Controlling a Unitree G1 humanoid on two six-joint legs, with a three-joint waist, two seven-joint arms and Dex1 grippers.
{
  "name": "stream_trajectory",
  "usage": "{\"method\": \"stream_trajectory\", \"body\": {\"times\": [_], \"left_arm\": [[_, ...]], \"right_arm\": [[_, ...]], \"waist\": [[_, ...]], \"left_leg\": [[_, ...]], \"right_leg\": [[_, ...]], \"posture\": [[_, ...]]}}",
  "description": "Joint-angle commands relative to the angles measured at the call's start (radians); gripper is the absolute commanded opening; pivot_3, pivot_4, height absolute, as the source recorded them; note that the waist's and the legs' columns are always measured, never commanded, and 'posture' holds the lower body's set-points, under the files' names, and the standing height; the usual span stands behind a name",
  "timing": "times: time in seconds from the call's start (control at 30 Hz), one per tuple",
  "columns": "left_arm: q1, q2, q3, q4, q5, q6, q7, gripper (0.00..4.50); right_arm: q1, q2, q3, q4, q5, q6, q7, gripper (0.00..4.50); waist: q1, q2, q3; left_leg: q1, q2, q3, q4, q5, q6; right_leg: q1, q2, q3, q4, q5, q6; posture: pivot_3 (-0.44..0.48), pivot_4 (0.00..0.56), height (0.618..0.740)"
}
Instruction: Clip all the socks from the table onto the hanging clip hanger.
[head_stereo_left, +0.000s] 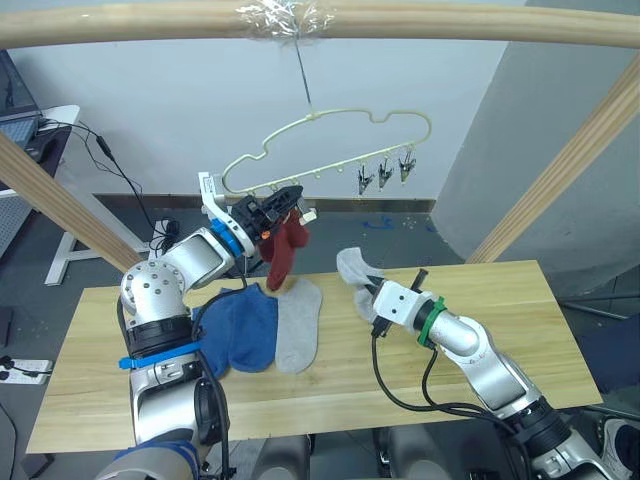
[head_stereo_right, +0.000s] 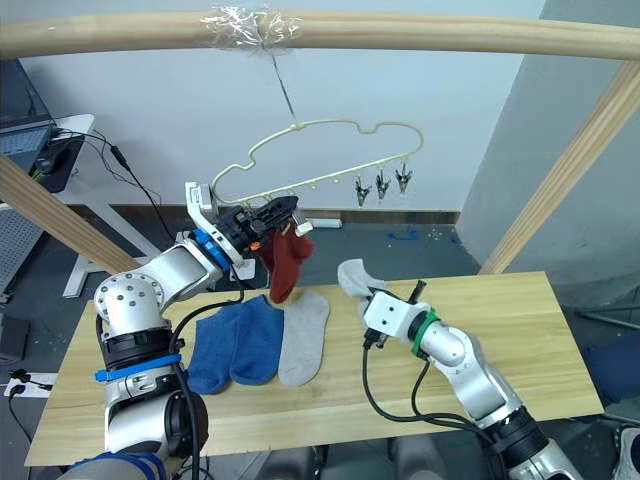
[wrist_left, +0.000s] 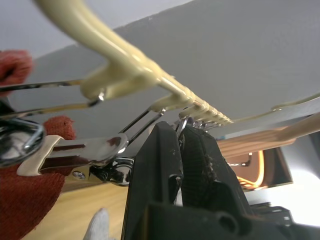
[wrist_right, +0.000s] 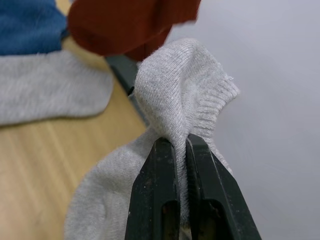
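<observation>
Pincer on our left (head_stereo_left: 292, 200) is up at the clip hanger (head_stereo_left: 330, 150), its black fingers (wrist_left: 170, 170) pressed together around one of the metal clips (wrist_left: 90, 152), it looks to us; we judge it is holding that clip open for the next sock, with the rust-red one already clipped and dangling just below; right pincer (wrist_right: 182, 150) is clenched on the cuff fold of a light grey sock (wrist_right: 185, 95), lifted off the table (head_stereo_left: 480, 330) near its far edge, ready as the next one up, we reckon. Two blue socks (head_stereo_left: 240, 330) and another grey sock (head_stereo_left: 298, 325) lie flat side by side on the table, touching. Three free clips (head_stereo_left: 385, 172) hang bunched at the hanger's right end; that side has open room. Bare wood stretches to our right; the slanted beam (head_stereo_left: 560, 170) stands well clear.
</observation>
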Motion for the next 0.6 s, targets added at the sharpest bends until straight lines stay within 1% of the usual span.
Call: {"method": "stream_trajectory", "body": {"times": [0.03, 0.2, 0.6], "left_arm": [[-0.004, -0.017, 0.024, -0.018, -0.066, 0.021, 0.056, 0.06], [0.021, -0.016, -0.010, -0.069, -0.076, 0.016, 0.061, 0.06], [0.035, -0.012, -0.024, -0.093, -0.132, 0.012, 0.097, 0.06]], "right_arm": [[-0.023, 0.035, 0.012, -0.054, -0.030, -0.028, -0.016, 0.04], [-0.041, 0.077, 0.015, -0.075, -0.032, -0.035, -0.011, 0.04], [-0.042, 0.093, 0.003, -0.134, -0.001, -0.058, 0.016, 0.04]], "waist": [[0.000, 0.000, 0.000], [0.001, 0.000, 0.000], [0.003, 0.000, 0.000]], "left_leg": [[0.000, 0.000, 0.000, 0.000, 0.000, 0.000], [0.000, 0.000, 0.000, 0.000, 0.001, -0.001], [0.000, 0.000, 0.000, 0.000, 0.001, -0.001]], "right_leg": [[0.000, 0.000, 0.000, 0.000, 0.000, 0.000], [0.000, 0.000, -0.001, 0.000, 0.000, 0.000], [0.000, 0.000, 0.000, 0.000, 0.000, 0.000]], "posture": [[0.069, 0.235, 0.740], [0.069, 0.237, 0.740], [0.069, 0.246, 0.740]]}}
